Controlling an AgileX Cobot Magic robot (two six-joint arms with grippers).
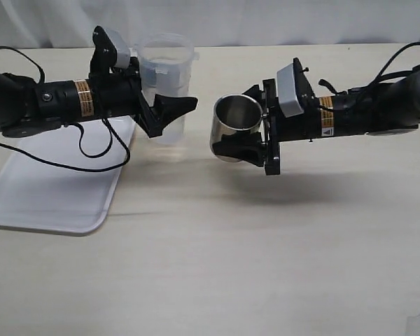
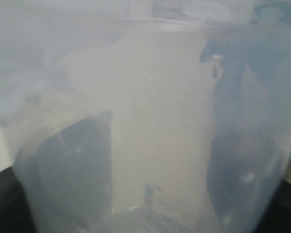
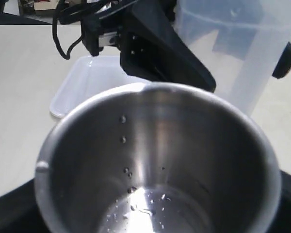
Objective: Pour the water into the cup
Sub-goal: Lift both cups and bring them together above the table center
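My left gripper point(image 1: 176, 99) is shut on the tall translucent plastic beaker point(image 1: 165, 70), which is held upright in the air near the tray's far right corner. In the left wrist view the beaker wall point(image 2: 150, 97) fills the frame and the fingers point(image 2: 72, 165) show as dark shapes through it. I cannot make out the water in the beaker. My right gripper point(image 1: 232, 138) is shut on the steel cup point(image 1: 236, 120) and holds it above the table, mouth tilted slightly away from the beaker, a short gap apart. In the right wrist view the cup point(image 3: 155, 145) holds only a few drops on its shiny bottom.
A white tray point(image 1: 49, 189) lies flat at the left under the left arm; it also shows in the right wrist view point(image 3: 99, 77). A black cable point(image 1: 101, 150) hangs from the left arm over the tray. The wooden table point(image 1: 266, 266) stretches to the front.
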